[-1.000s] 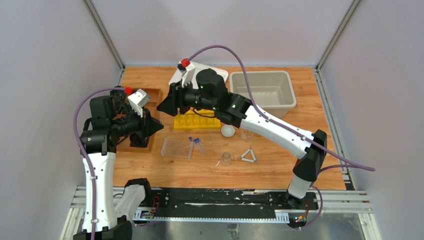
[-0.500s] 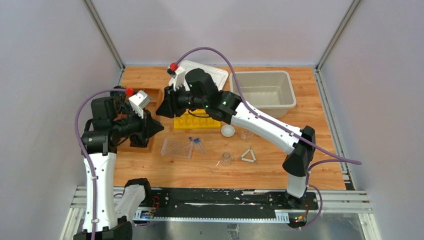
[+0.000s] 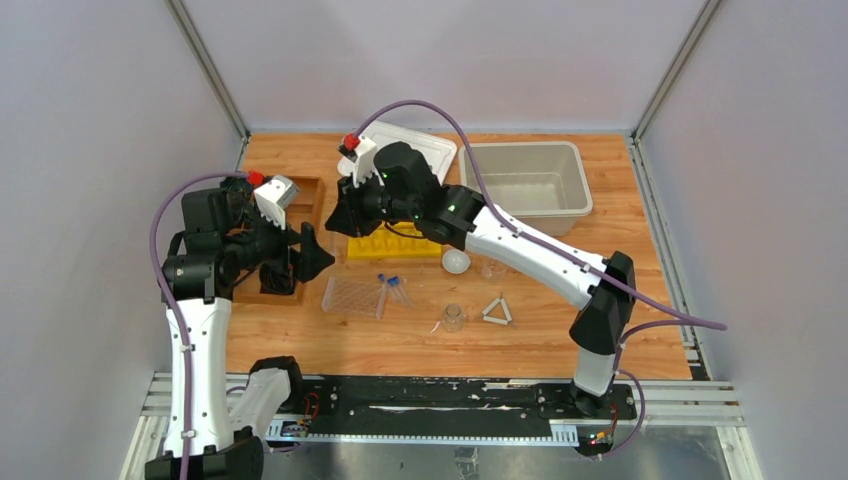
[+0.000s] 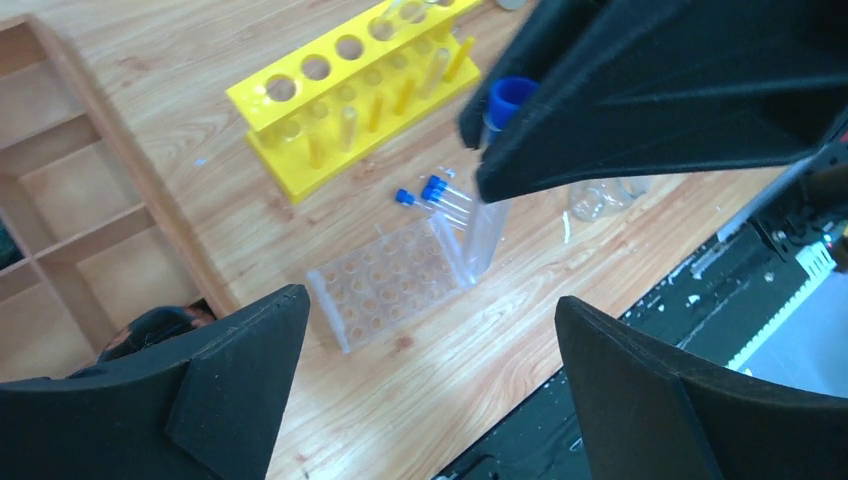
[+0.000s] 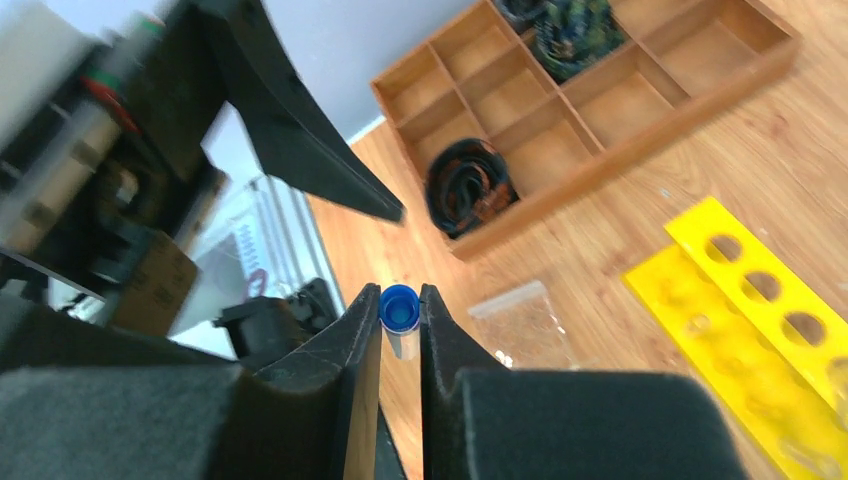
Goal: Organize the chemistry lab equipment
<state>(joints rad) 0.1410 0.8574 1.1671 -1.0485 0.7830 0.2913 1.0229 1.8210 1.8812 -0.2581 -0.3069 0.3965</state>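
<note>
Blue-capped tube [image 5: 400, 308] pinched in right jaws (loose tubes [image 3: 392, 287] beside clear rack [image 3: 352, 296]).

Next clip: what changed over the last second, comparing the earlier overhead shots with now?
The left gripper opened wide, apparently releasing the blue-capped tube. The right gripper closed on that tube, and its arm shifted slightly down. The clear rack, loose tubes, white dome and triangle lie where they were.
</note>
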